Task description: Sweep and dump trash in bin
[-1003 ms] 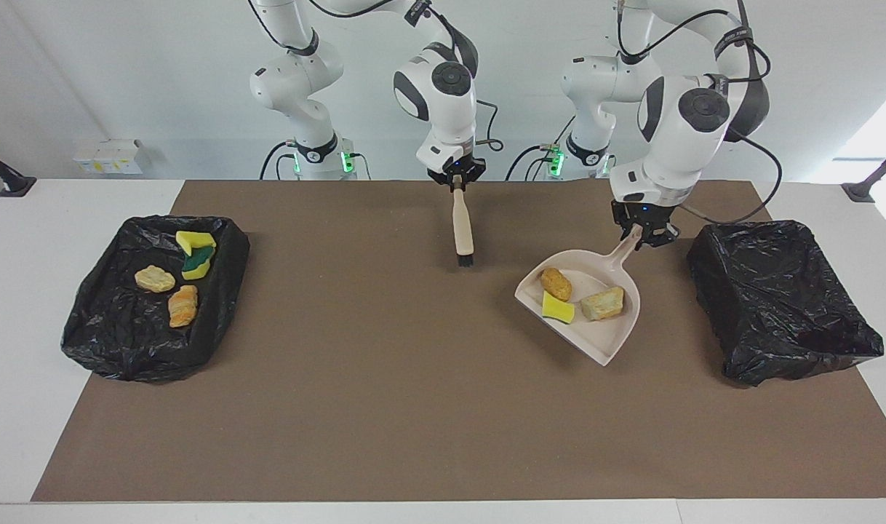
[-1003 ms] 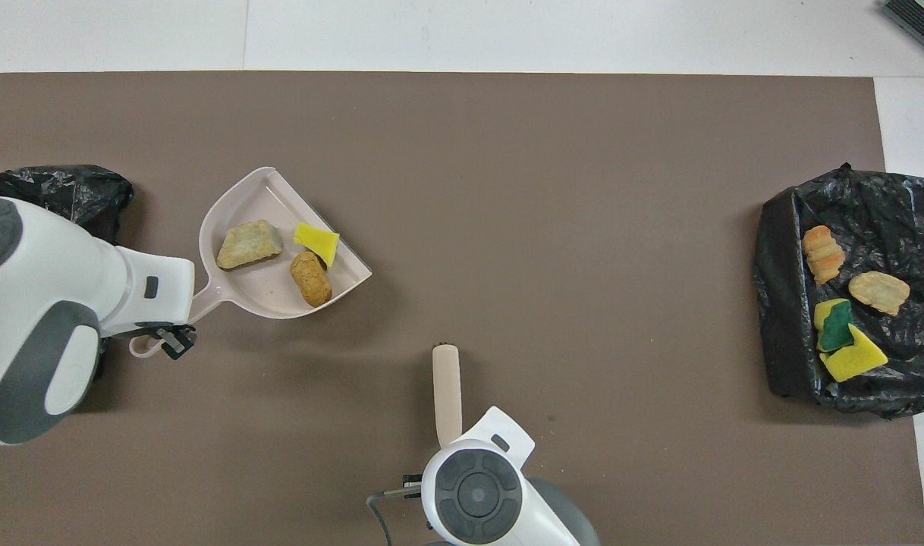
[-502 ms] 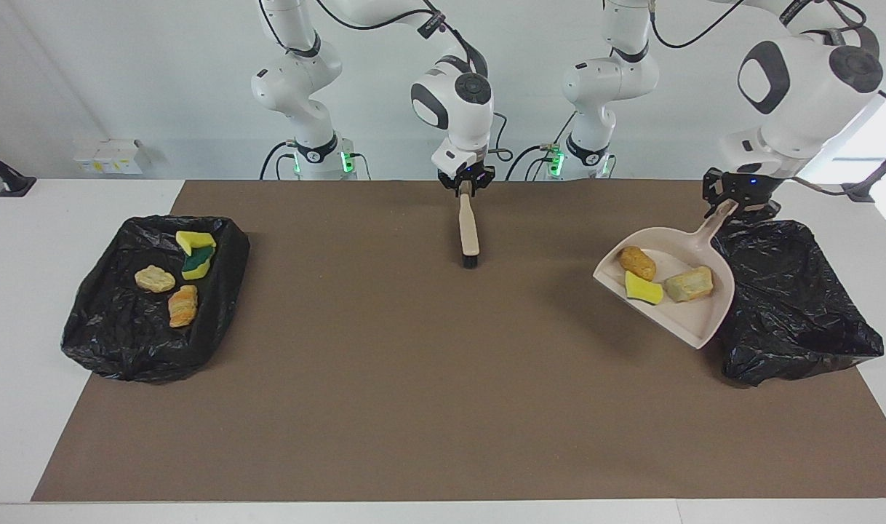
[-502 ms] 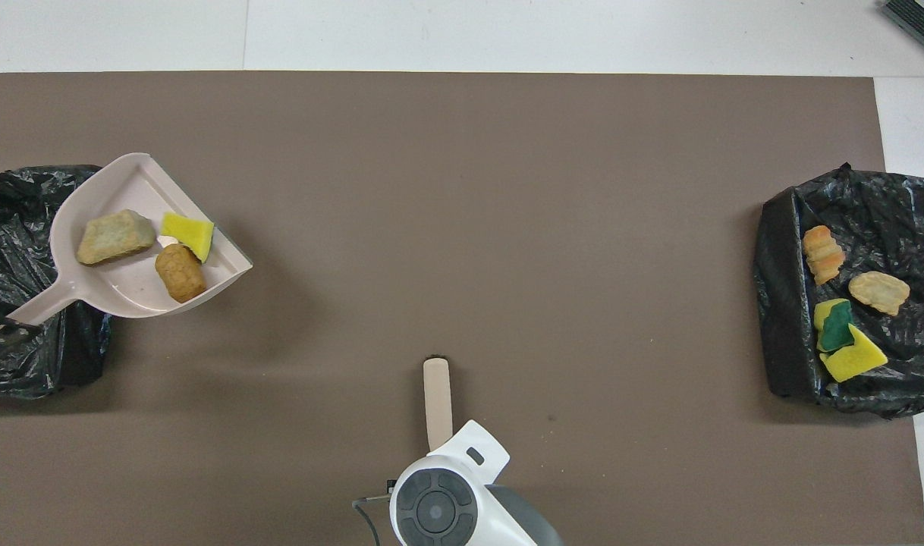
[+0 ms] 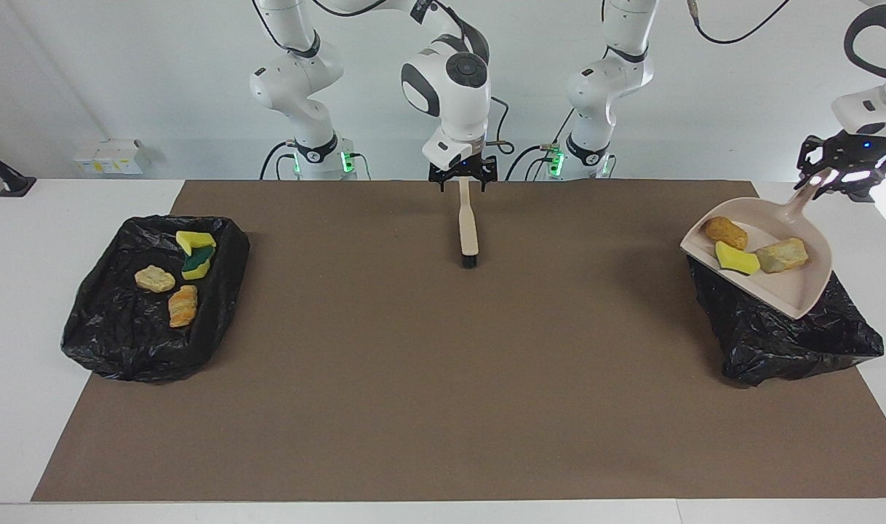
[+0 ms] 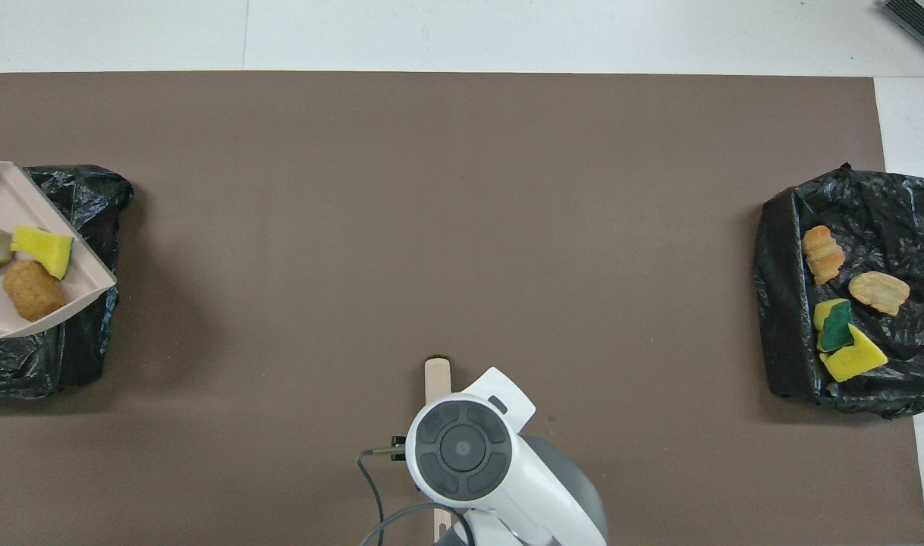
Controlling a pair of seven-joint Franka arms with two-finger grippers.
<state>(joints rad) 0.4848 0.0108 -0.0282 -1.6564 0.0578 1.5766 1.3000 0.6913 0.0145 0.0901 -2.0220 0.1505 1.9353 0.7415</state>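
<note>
My left gripper point(image 5: 820, 177) is shut on the handle of the beige dustpan point(image 5: 785, 287). It holds the pan in the air, tilted, over the black-lined bin point(image 5: 777, 342) at the left arm's end of the table. Three pieces of trash lie in the pan: an orange lump point(image 5: 727, 232), a yellow sponge piece point(image 5: 737, 258) and a tan lump point(image 5: 781, 255). In the overhead view the pan point(image 6: 7, 311) shows over that bin point(image 6: 83, 356), and the left gripper is out of view. My right gripper point(image 5: 463, 178) is open above the beige brush point(image 5: 468, 225), which lies bristles down on the mat, near the robots.
A second black-lined bin point(image 5: 116, 349) stands at the right arm's end and holds several scraps: yellow and green sponge pieces point(image 5: 196, 255), a tan lump point(image 5: 154, 279) and an orange lump point(image 5: 183, 306). A brown mat point(image 5: 414, 378) covers the table between the bins.
My left arm has lifted the dustpan with its three scraps off the mat and carried it over the bin at the left arm's end. The right gripper has opened and let go of the brush.
</note>
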